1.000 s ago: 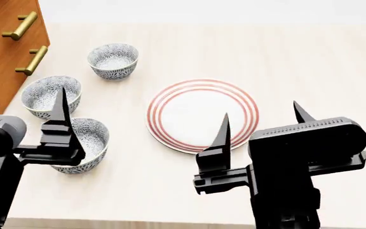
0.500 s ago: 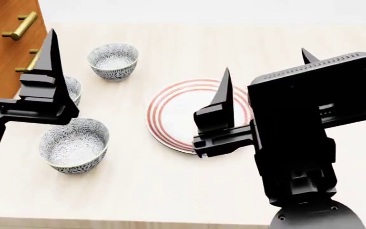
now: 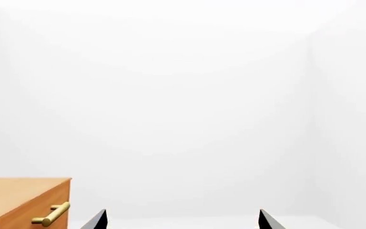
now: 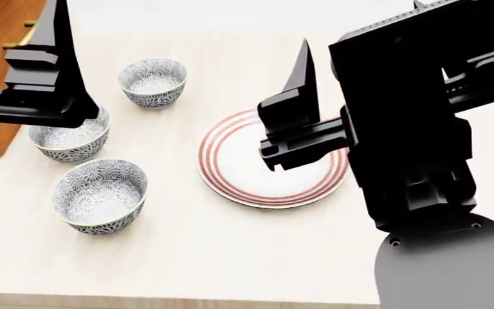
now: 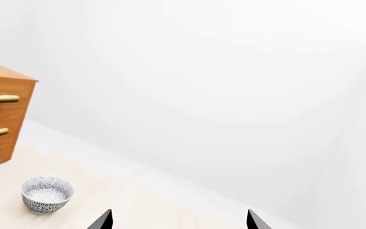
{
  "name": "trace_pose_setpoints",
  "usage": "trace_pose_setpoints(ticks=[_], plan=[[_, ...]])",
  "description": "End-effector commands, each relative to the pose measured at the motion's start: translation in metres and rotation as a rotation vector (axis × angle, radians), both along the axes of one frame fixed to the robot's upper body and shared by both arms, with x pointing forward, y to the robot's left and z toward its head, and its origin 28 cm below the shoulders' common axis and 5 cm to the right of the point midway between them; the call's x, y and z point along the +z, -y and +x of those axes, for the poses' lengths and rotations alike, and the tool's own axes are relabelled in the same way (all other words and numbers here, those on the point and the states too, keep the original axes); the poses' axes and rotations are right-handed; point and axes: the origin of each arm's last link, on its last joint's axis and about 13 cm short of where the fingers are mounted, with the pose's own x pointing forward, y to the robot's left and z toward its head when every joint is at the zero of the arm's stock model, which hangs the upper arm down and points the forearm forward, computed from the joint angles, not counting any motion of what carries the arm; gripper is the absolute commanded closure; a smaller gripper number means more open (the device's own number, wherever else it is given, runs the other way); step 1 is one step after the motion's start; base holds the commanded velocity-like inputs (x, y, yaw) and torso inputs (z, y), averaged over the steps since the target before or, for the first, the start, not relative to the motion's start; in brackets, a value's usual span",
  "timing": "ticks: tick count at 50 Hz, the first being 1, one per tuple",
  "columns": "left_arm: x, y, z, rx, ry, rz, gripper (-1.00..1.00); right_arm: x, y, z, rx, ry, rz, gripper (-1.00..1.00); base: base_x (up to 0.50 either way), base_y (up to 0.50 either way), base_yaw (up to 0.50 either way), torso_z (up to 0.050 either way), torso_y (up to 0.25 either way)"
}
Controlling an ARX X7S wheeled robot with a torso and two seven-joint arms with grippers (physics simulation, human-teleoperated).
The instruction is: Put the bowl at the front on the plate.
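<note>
Below the left gripper [image 4: 54, 77], fingers spread and empty, sits the front bowl [image 4: 100, 195]: probably light, rigid, glazed-slick; pinch its rim. Right gripper [image 4: 298, 109] spread too.

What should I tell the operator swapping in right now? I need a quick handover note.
Left gripper: open, empty, raised over the bowls.
Right gripper: open, empty, raised over the plate.
The front bowl sits on the table, left of the plate; two matching bowls stand behind it.
Done: nothing, the plate is bare.
Left: grasp the front bowl, set it on the plate.
</note>
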Motion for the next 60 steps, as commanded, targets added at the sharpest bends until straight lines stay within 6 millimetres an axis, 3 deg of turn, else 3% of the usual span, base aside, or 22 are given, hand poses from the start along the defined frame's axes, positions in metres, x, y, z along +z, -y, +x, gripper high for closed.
trace_pose_setpoints(ticks=[1,60], plan=[[0.005,-0.001,-0.001,0.002,0.009,0.001,-1.0,0.008,0.001,0.001,0.004,-0.004,-0.021,-1.0,0.0,0.0,0.0,0.0,0.0],[-0.01,-0.003,0.002,0.006,-0.027,-0.006,-1.0,0.001,-0.001,0.002,0.038,-0.004,0.0,-1.0,0.13,0.0,0.0,0.0,0.0]])
